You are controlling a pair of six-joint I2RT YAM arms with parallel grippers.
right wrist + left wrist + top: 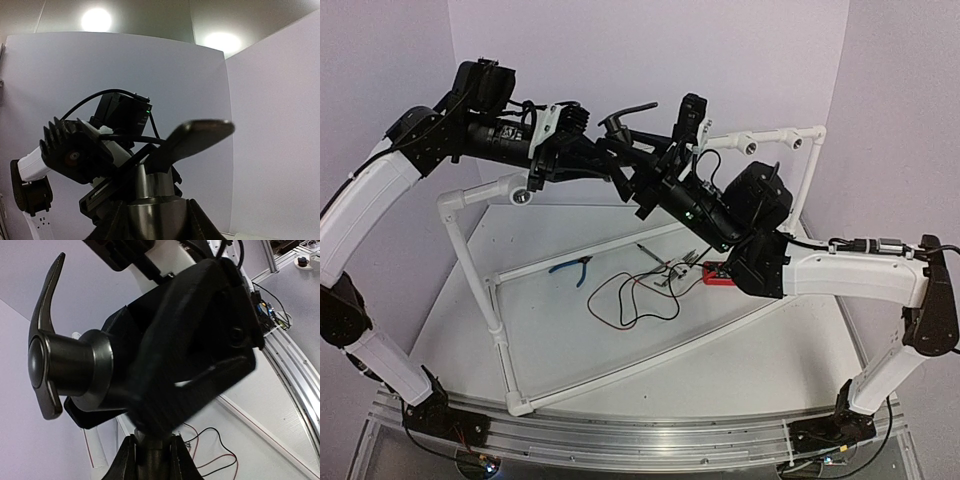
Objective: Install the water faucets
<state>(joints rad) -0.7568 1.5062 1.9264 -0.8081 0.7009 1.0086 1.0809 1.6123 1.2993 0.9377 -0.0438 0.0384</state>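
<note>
My left arm (470,135), right arm (840,272) and the faucet (620,122) between them fill the air above the white pipe frame (499,330). Inside it, pliers (572,267), wires (625,300) and a red board (716,271) block the middle. I see room low over the table (560,345) at near left.

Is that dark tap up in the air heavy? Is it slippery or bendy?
The tap looks like solid metal, so probably stiff and heavy for its size. Its smooth, shiny body could slip in a loose grip. Set down, the sticking-out lever would likely stop it rolling far.
</note>
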